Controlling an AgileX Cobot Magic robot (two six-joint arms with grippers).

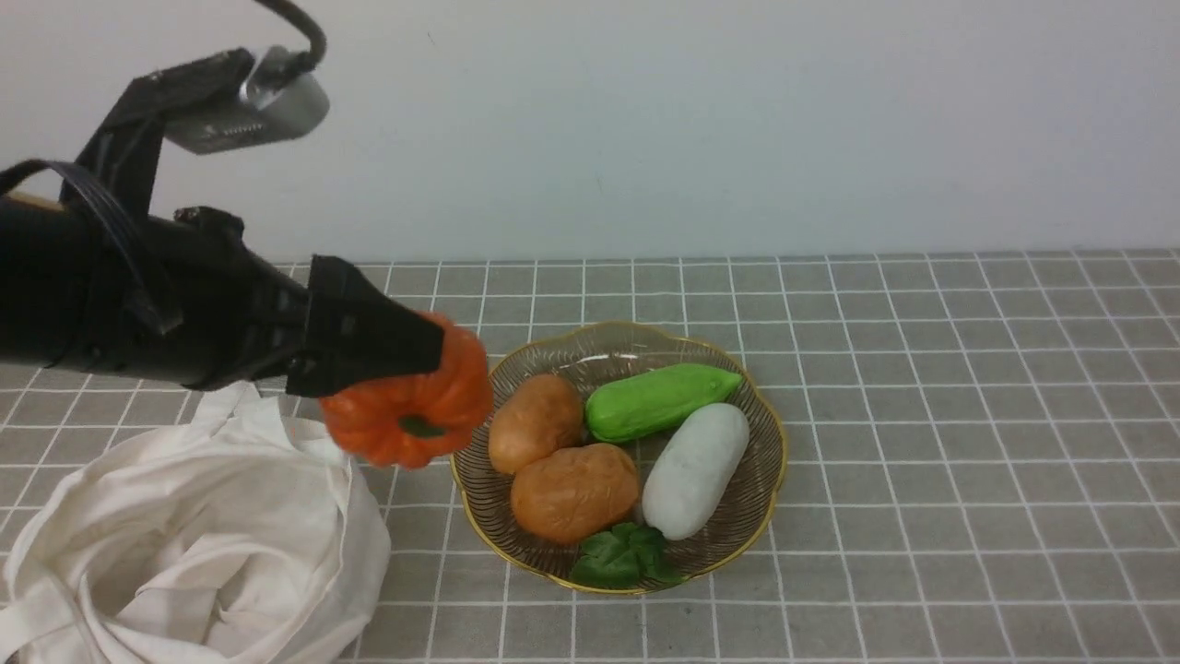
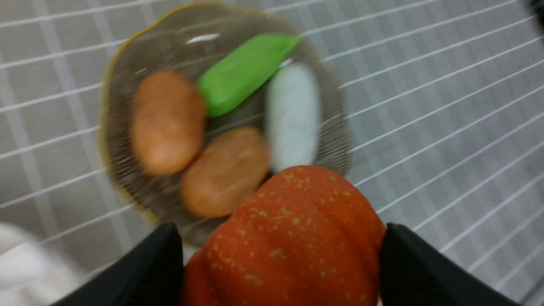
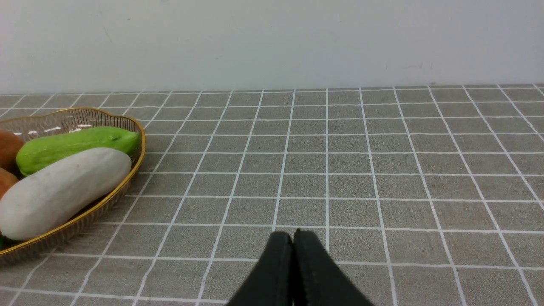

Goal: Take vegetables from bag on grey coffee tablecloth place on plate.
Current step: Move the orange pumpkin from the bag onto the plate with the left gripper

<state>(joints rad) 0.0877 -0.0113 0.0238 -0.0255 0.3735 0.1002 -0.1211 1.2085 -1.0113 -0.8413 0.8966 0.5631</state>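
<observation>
Carry step: my left pincer (image 1: 431, 367) pinches the pumpkin (image 1: 406, 417) at nine o'clock of the plate (image 1: 608, 349); next, shift toward three o'clock and release.

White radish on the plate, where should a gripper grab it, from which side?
Grip the white radish across its middle, likely from above: it lies flat, long and narrow, so the jaws span its short width. The nearer potato and cucumber crowd its left side, the plate rim its right.

Grey grid tablecloth (image 1: 968, 415) w/ off-white bag (image 1: 184, 535) front-left, amber plate (image 1: 627, 346) near it.
</observation>
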